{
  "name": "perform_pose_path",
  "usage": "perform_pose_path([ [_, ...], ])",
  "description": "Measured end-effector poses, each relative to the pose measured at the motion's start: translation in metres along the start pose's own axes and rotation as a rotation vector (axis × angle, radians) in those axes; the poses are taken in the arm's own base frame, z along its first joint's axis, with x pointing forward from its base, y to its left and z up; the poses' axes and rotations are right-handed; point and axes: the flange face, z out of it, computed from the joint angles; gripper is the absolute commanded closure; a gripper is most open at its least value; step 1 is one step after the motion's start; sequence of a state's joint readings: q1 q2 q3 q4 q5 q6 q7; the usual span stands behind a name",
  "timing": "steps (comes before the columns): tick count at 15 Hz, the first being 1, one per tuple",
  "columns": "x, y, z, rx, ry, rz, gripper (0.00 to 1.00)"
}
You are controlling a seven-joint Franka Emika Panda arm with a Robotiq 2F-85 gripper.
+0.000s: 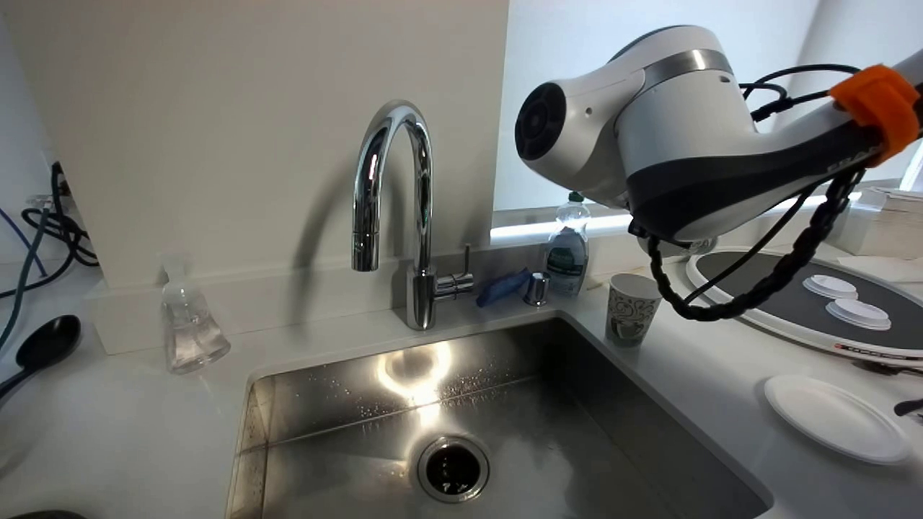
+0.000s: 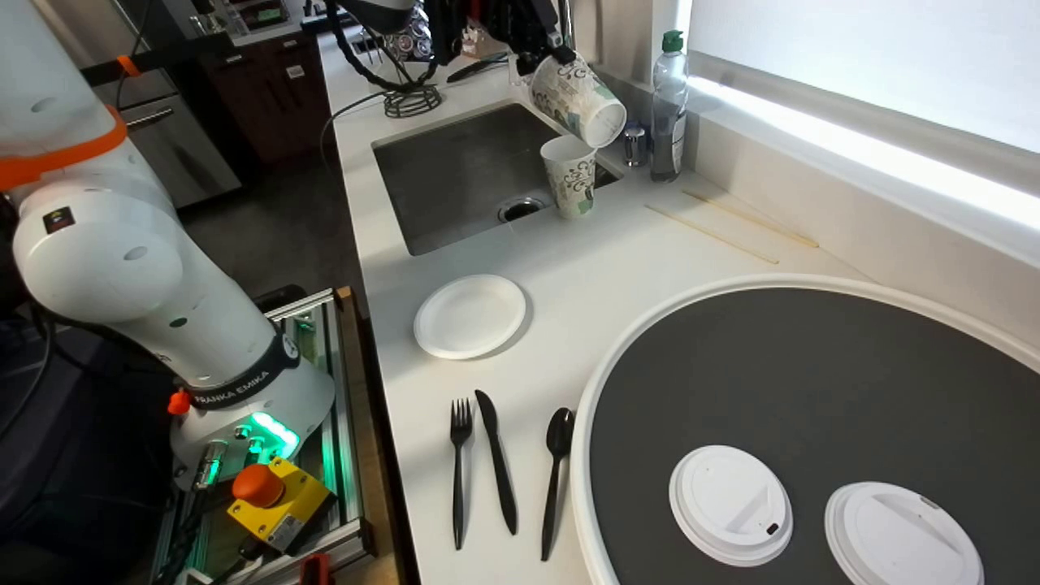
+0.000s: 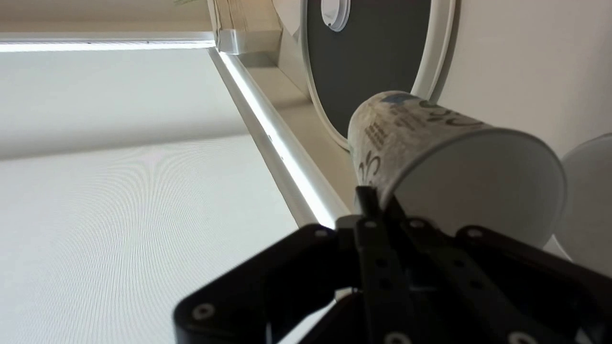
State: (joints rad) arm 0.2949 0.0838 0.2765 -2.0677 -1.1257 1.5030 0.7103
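My gripper [image 3: 381, 203] is shut on the rim of a patterned paper cup [image 3: 411, 124], with one finger inside and one outside the wall. In an exterior view this held cup [image 2: 569, 93] hangs tilted, its white base facing down and outward. Just below it a similar standing cup [image 2: 572, 180] rests upright on the counter beside the sink; whether the two touch I cannot tell. That standing cup [image 1: 631, 310] also shows in an exterior view, where the arm hides my gripper. White cup wall [image 3: 593, 200] shows at the wrist view's right edge.
A steel sink [image 1: 505, 447] with a chrome faucet [image 1: 422, 216] lies beside the cups. Near the wall stands a soap bottle [image 2: 668, 114], with thin sticks [image 2: 715, 234] by it. A white plate [image 2: 470, 317], black cutlery [image 2: 496, 463] and a round dark board [image 2: 780, 374] with lids share the counter.
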Motion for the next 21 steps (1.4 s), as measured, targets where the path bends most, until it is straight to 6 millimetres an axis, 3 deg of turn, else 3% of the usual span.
perform_pose_path([
  [21, 0.0049, -0.0022, 0.0, -0.068, 0.041, -0.037, 0.99],
])
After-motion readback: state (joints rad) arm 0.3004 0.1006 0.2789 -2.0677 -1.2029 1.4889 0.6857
